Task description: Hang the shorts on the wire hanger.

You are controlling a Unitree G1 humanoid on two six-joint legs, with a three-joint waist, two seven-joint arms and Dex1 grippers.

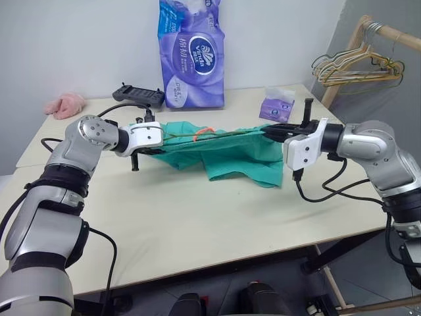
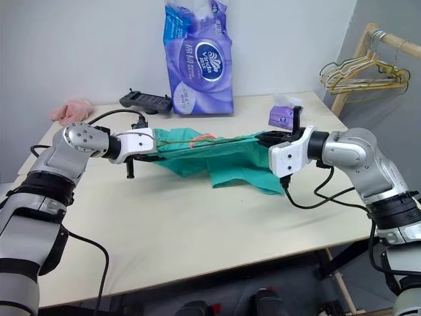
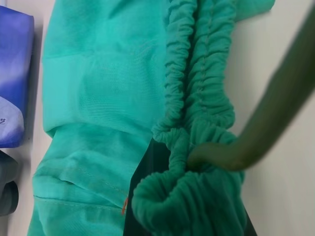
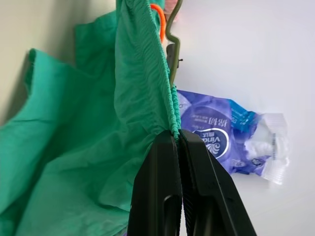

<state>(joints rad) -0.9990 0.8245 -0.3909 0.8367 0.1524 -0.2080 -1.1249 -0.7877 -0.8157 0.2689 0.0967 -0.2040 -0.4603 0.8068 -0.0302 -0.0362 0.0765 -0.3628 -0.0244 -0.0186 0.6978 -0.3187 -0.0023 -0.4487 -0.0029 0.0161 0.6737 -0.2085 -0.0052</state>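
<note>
The teal-green shorts (image 1: 230, 155) hang stretched between my two grippers just above the table, with the legs drooping onto the tabletop. My left gripper (image 1: 156, 136) is shut on the bunched elastic waistband (image 3: 197, 98) at one end. Pinching the other end of the waistband is my right gripper (image 4: 175, 135), also shut. The thin olive wire hanger (image 1: 223, 134) runs along the waistband between the grippers. The hanger wire (image 4: 173, 54) lies right beside the fabric, next to an orange bit (image 4: 158, 19). How far the wire goes inside the shorts is hidden by the fabric.
On the cream table (image 1: 197, 224) stand a purple toilet-paper pack (image 1: 191, 56), a black controller (image 1: 138, 95), a pink fluffy cloth (image 1: 64, 105) and a small purple tissue pack (image 1: 276, 108). A wooden rack with several pale hangers (image 1: 358, 66) stands at the right.
</note>
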